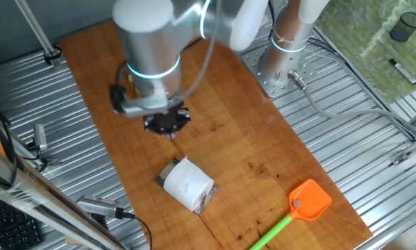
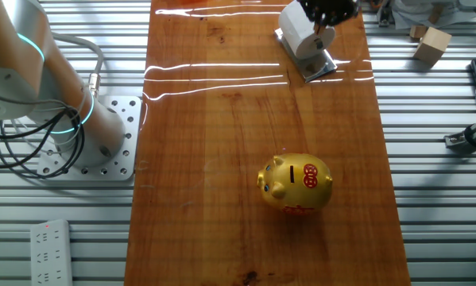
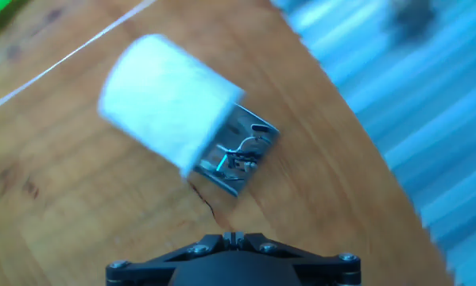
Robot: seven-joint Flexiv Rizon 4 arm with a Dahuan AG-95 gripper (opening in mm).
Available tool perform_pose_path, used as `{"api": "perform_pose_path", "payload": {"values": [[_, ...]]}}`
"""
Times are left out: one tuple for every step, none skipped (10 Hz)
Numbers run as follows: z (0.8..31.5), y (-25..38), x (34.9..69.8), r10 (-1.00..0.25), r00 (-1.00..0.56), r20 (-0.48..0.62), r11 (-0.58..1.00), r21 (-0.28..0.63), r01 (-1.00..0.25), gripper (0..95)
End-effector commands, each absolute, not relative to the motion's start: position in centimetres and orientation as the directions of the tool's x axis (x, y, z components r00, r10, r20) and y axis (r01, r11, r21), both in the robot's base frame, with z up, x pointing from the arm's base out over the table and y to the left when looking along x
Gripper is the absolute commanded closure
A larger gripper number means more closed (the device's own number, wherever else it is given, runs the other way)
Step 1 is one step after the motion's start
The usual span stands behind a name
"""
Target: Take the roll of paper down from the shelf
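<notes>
The white roll of paper lies on its side on the small shiny metal shelf on the wooden board. It also shows in the other fixed view, and the shelf pokes out beside it. In the hand view the roll covers most of the shelf. My gripper hovers above the board, short of the roll and apart from it. Its fingers are pressed together with nothing between them.
A golden piggy bank stands mid-board. An orange and green toy shovel lies at the board's front right. The robot base stands at the back. A power strip and a wooden block lie off the board.
</notes>
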State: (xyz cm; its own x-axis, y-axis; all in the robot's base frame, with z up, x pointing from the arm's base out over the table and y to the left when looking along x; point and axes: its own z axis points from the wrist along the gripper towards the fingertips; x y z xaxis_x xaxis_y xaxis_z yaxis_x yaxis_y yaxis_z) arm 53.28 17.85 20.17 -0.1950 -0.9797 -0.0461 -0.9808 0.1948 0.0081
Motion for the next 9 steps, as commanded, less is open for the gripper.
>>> {"api": "perform_pose_path", "payload": {"values": [[21.6,23.8,55.5,-0.957,0.285,-0.059,-0.286,0.003,-0.958,95.0],[21.9,24.5,55.9,-0.947,0.314,-0.063,-0.315,0.009,-0.949,95.0],[22.3,25.3,56.3,-0.937,0.343,-0.062,-0.344,0.009,-0.939,95.0],[22.7,26.4,56.8,-0.924,0.379,-0.058,-0.38,0.002,-0.925,95.0],[22.8,26.7,56.9,-0.914,0.401,-0.058,-0.402,0.001,-0.916,95.0],[22.8,26.7,56.9,-0.912,0.407,-0.055,-0.407,0.002,-0.913,95.0],[22.7,26.7,56.9,-0.912,0.406,-0.052,-0.407,0.003,-0.913,95.0],[22.7,26.7,56.9,-0.913,0.405,-0.049,-0.406,0.005,-0.914,95.0],[22.7,26.7,56.9,-0.913,0.407,-0.041,-0.407,0.008,-0.913,95.0]]}}
